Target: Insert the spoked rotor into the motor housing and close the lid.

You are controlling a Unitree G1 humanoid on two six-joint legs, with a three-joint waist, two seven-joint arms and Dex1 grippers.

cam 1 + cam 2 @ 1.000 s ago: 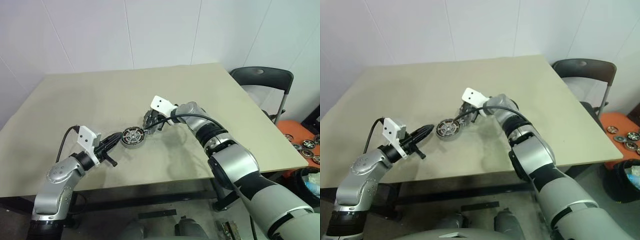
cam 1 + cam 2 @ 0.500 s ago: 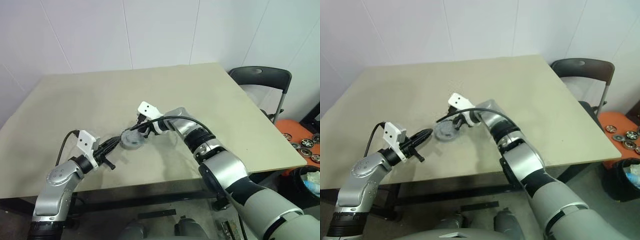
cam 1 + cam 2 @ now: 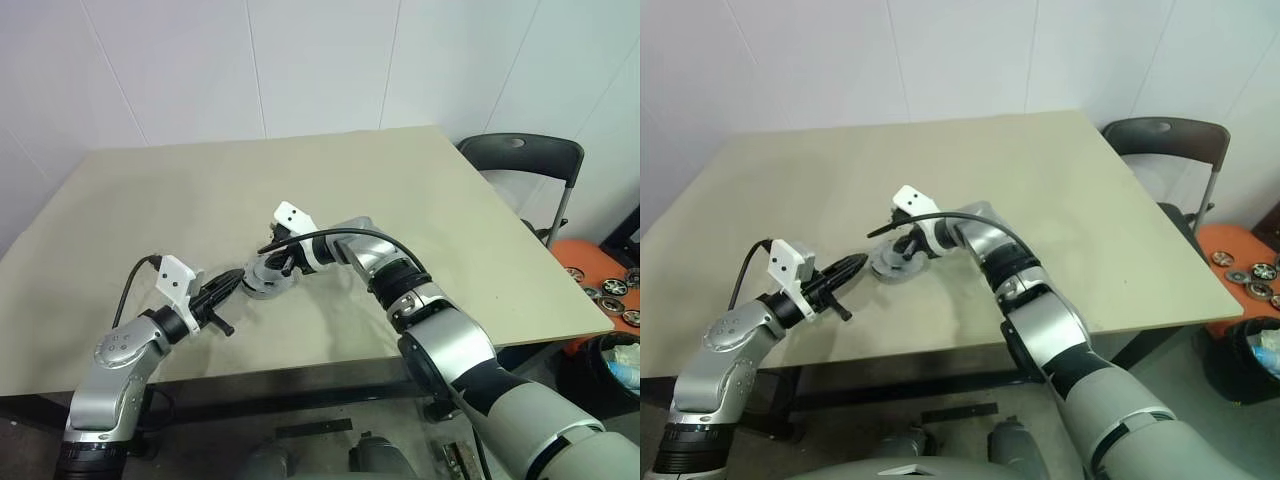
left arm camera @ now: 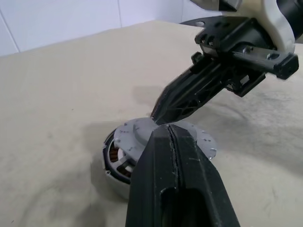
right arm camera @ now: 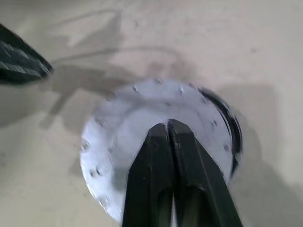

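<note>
We are viewing the motor housing (image 3: pixel 262 284) standing near the middle of the beige table (image 3: pixel 420 200), somewhat toward the near edge and well apart from every table edge. The lid (image 5: pixel 156 127) is lying on top of the housing, slightly off-centre, so that copper-brown windings (image 4: pixel 117 158) are showing at one side beneath its rim. The right gripper (image 3: pixel 908 249) is reaching in from the right and pressing its tip on the centre of the lid; its two black fingers (image 5: pixel 163 156) are lying together, nothing clamped between them. The left gripper (image 3: pixel 232 280) is hovering level just left of the housing, its fingers (image 4: pixel 173 165) also pressed together and holding nothing; whether its tip is touching the housing we cannot tell. Wide bare tabletop is lying open to the far side, the left and the right of the housing. A dark chair (image 3: pixel 525 155) is standing beyond the table's right edge. The small marks around the lid's rim are not readable as writing.
</note>
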